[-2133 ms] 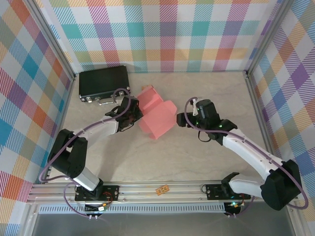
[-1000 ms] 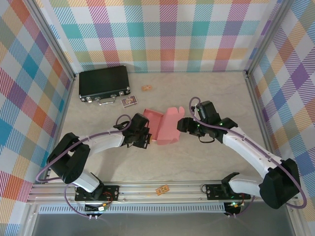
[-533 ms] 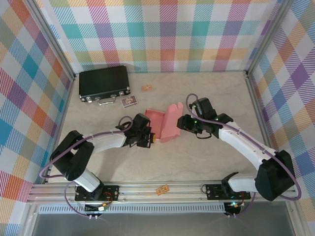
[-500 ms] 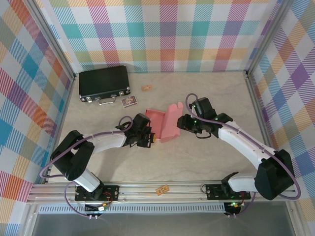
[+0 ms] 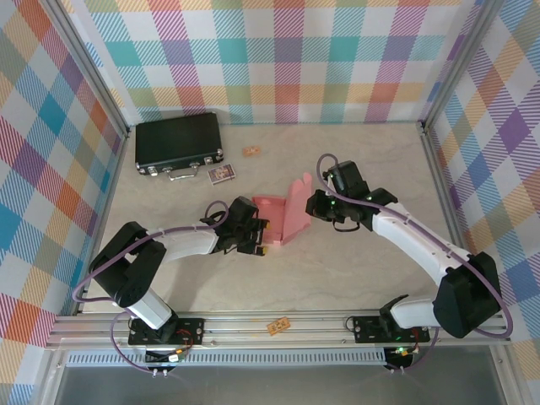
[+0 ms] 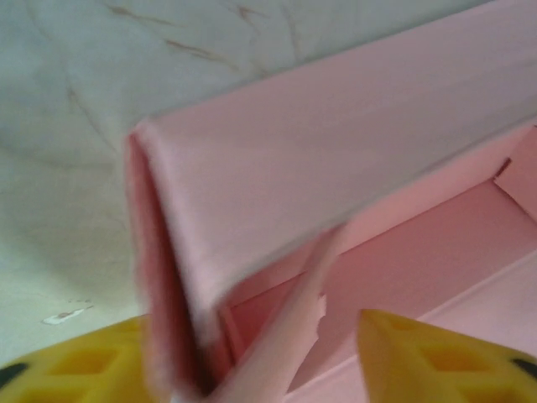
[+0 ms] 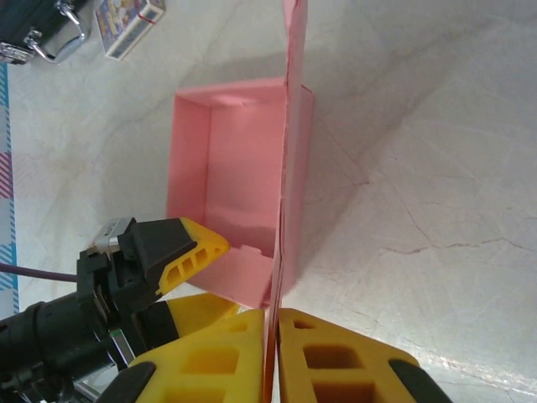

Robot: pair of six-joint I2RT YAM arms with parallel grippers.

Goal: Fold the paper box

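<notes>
Two changes were noted at the pincers within the last second. The right gripper (image 7: 274,326), which had stood open beside the lid, was closed on the edge of the upright lid panel (image 5: 297,202) of the salmon-pink thin-card paper box (image 7: 235,176), with its yellow pads pressed flat on the card. The left gripper (image 6: 247,327), earlier clamped on the box's near-left wall, was opened, and its fingers were left apart astride that wall. The lid, formerly leaning to the right, was raised almost vertical. The box was found at the middle of the pale marbled table (image 5: 337,278), between the arms. The hold was judged to have been passed to the right arm, ready for the lid to be closed.
</notes>
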